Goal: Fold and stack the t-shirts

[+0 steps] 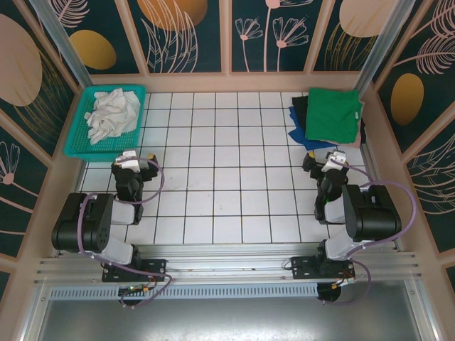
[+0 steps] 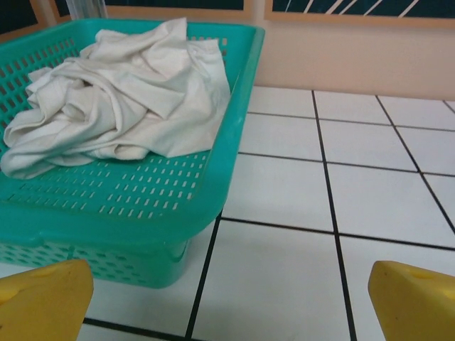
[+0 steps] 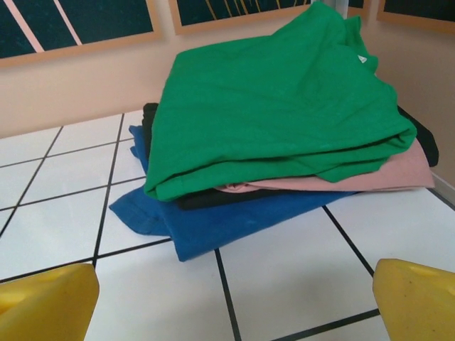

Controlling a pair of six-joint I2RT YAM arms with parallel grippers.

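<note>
A stack of folded t-shirts (image 1: 333,117) lies at the back right of the tiled table. The green t-shirt (image 3: 277,114) is on top, with a pink one (image 3: 398,174), a black one (image 3: 206,199) and a blue one (image 3: 213,224) beneath it. My right gripper (image 1: 328,159) hovers above the table just in front of the stack, open and empty, its yellow fingertips (image 3: 43,302) wide apart. Near the basket's front edge, my left gripper (image 1: 134,159) also stands open with nothing between its fingertips (image 2: 416,298).
A teal mesh basket (image 1: 78,138) sits at the back left and holds a crumpled white cloth (image 2: 121,99). Wooden panel walls enclose the table on three sides. White tiles (image 1: 227,170) stretch between the two arms.
</note>
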